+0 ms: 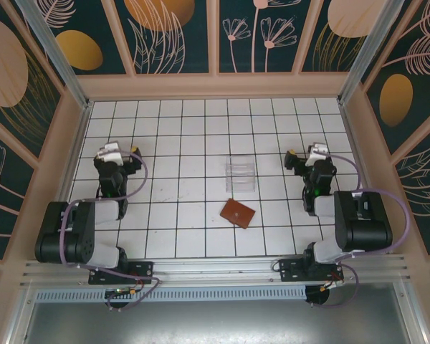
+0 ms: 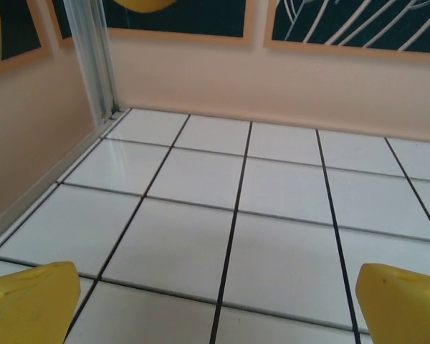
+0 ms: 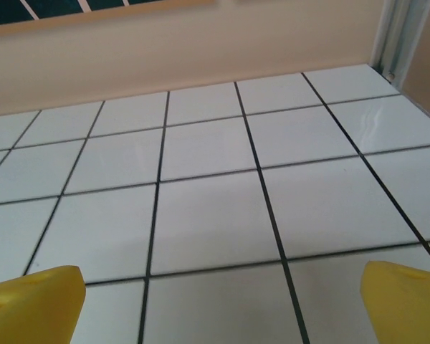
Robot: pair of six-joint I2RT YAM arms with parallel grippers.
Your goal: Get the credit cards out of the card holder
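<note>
Card holder (image 1: 238,213) lies flat and folded on the tiled table (image 1: 179,129), skewed to the grid lines. Clear tray (image 1: 241,176) sits just behind it, apart. L gripper (image 1: 120,152) is well off to holder's left and farther back, R gripper (image 1: 304,154) well off right, same depth.

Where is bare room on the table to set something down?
Bare tiles: between the left gripper and the clear plastic tray, between that tray and the right gripper, and all the far rows. Crowded: centre, card holder near the tray.
</note>
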